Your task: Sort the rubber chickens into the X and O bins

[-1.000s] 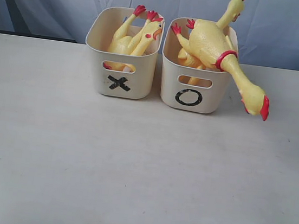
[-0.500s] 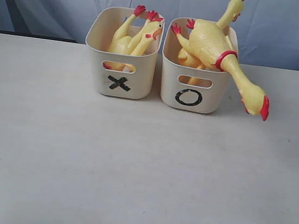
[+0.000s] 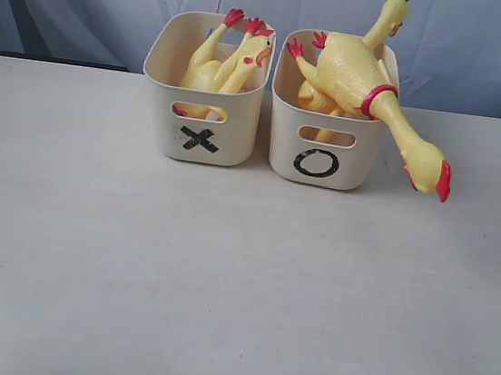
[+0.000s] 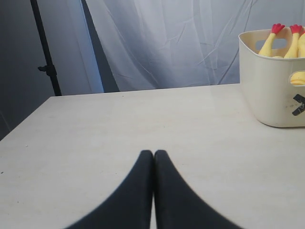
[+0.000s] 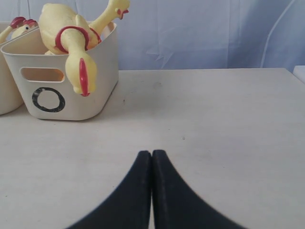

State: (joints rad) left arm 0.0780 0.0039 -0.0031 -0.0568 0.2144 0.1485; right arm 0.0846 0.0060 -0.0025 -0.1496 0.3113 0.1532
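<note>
Black letters mark your tubs: the X bin (image 3: pixel 238 140) sits at 9 o'clock of the O bin (image 3: pixel 282 155), just beside it, at 12 o'clock on the worktop (image 3: pixel 220 284). Two thin chickens (image 3: pixel 211 75) lie in X. Two fat chickens (image 3: pixel 348 67) fill O; one head hangs over its rim toward 4 o'clock. Your left jaws and right jaws are pressed together.

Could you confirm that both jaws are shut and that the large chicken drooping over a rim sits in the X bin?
Not quite: that large chicken sits in the O bin, as the exterior view shows. The rest holds.
</note>
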